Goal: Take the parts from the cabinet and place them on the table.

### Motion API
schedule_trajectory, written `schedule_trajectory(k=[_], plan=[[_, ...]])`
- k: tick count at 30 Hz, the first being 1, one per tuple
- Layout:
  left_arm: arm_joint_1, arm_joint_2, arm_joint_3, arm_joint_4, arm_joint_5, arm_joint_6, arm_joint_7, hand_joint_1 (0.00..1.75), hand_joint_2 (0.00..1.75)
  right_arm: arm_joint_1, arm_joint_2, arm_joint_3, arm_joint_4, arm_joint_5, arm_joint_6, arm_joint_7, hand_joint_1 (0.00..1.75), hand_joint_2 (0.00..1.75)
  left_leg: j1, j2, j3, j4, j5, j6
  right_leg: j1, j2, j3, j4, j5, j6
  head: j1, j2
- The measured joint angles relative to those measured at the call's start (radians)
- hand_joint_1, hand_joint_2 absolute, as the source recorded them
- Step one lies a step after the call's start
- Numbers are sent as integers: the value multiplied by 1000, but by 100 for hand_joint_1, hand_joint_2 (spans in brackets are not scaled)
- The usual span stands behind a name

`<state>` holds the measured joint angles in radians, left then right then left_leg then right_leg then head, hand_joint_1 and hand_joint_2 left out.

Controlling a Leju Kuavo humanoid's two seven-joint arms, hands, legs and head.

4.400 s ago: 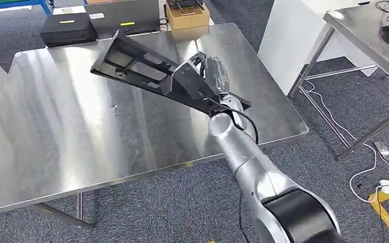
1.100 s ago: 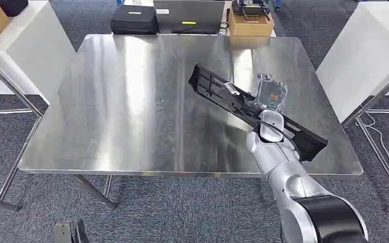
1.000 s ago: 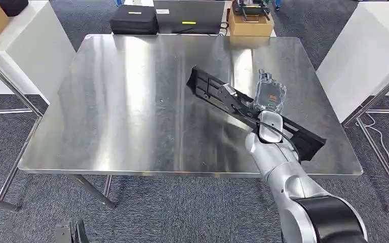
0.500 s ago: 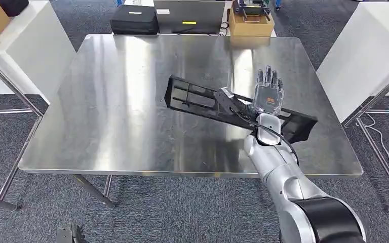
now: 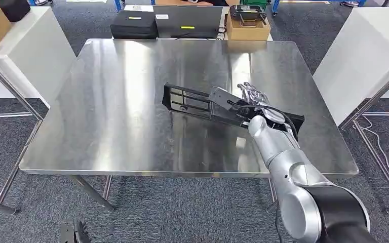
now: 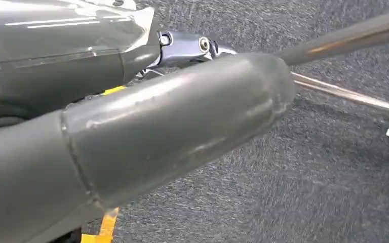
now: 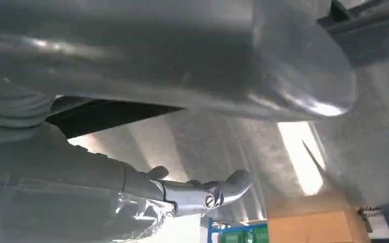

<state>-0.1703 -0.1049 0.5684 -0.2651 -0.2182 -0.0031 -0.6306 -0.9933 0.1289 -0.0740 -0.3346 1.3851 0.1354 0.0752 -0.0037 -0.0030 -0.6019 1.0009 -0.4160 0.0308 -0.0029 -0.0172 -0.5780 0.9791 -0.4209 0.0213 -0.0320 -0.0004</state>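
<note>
**Part on the table, right hand beside it**

The long black part (image 5: 202, 104) lies flat on the steel table (image 5: 106, 116), right of the table's middle, running from its left end near the centre out toward the right edge, where its far end (image 5: 294, 120) shows past the wrist. The right hand (image 5: 252, 95) sits at the part's right half, over its far side, fingers (image 5: 247, 90) stretched forward and a little apart. Whether they touch the part or have let go of it cannot be told from the head view. In the right wrist view the thick thumb (image 7: 233, 76) spans the frame with a dark strip of the part (image 7: 106, 114) under it and the shiny tabletop (image 7: 223, 147) beyond; the grasp stays unclear there too.

The left hand (image 6: 131, 136) hangs over grey carpet (image 6: 309, 177), its thumb large in the left wrist view; its fingers are not clear enough to judge.

Beyond the table's far edge stand a black case (image 5: 134, 25) and a cardboard box (image 5: 248, 28). White cabinets (image 5: 25, 55) flank the table on both sides.
</note>
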Motion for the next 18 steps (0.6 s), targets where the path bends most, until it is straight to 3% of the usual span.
schedule_trajectory(k=[5,13,18], plan=[[5,2,18,1,-6,-9,-1,0,0,10,2,-25,0,-3,-109,14,0,175,1,-1,-2,0,2,1,0,-1,0,0,0,1,0,0],[7,2,42,3,-35,-16,-1,0,0,12,-1,-58,0,8,-174,54,0,175,1,-3,-2,0,2,1,0,-3,-1,0,-1,1,0,0],[7,2,48,3,-48,-16,1,0,0,16,-20,-76,1,17,-179,65,0,175,0,-6,-3,0,2,1,0,-5,0,0,-1,1,0,0]])
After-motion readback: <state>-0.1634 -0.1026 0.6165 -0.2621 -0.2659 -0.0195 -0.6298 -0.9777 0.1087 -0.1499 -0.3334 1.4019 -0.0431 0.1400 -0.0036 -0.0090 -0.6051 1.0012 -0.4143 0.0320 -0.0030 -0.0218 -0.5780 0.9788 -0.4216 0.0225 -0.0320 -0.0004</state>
